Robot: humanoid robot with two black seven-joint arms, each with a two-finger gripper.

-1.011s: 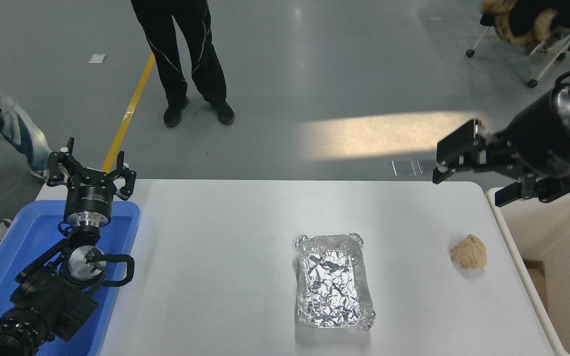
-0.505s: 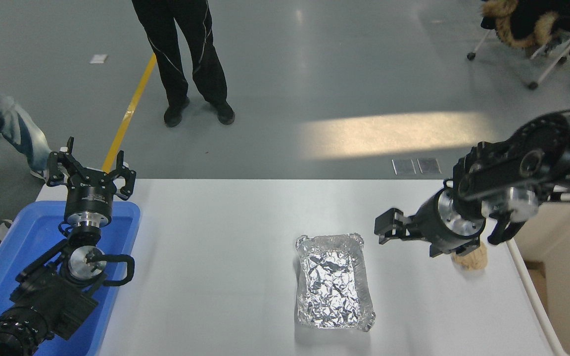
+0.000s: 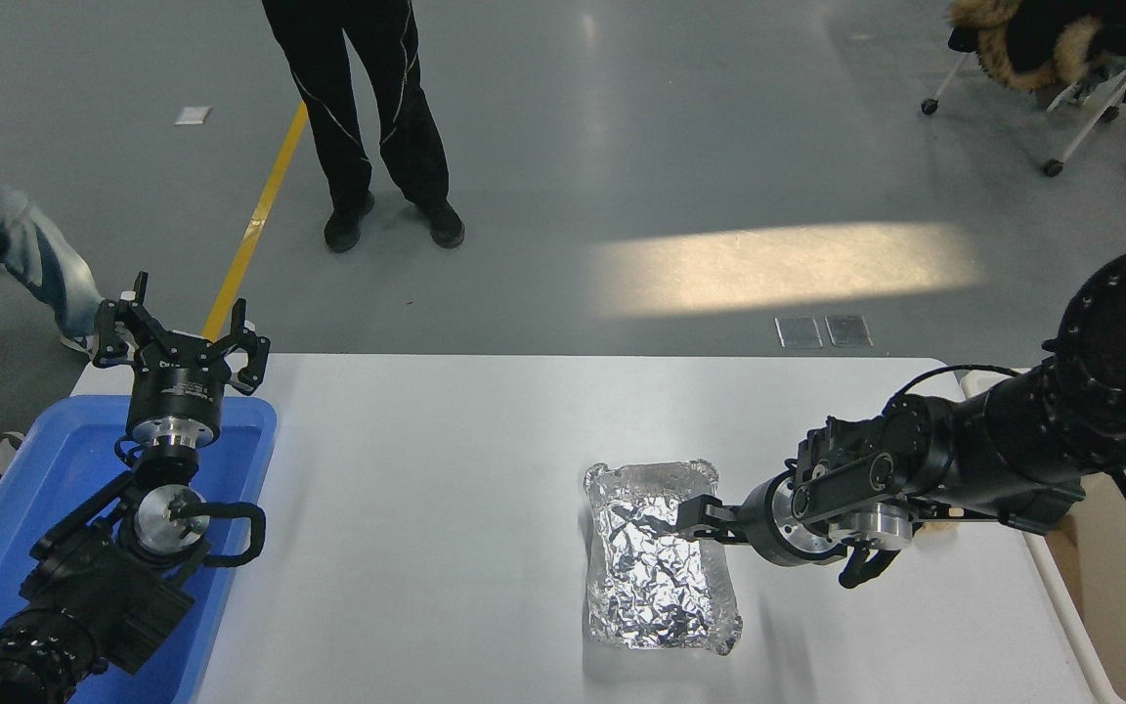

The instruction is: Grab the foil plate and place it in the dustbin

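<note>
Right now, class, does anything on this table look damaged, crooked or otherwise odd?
Only the foil plate: its base is heavily crumpled and it lies slightly askew to the white table. The right gripper reaches over its right rim. Nothing looks spilled.

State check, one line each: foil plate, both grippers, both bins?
foil plate: flat on table, not lifted
right gripper: over plate's right rim, grip unclear
left gripper: parked, open, above blue bin
dustbin: at table's right edge, mostly hidden
</note>
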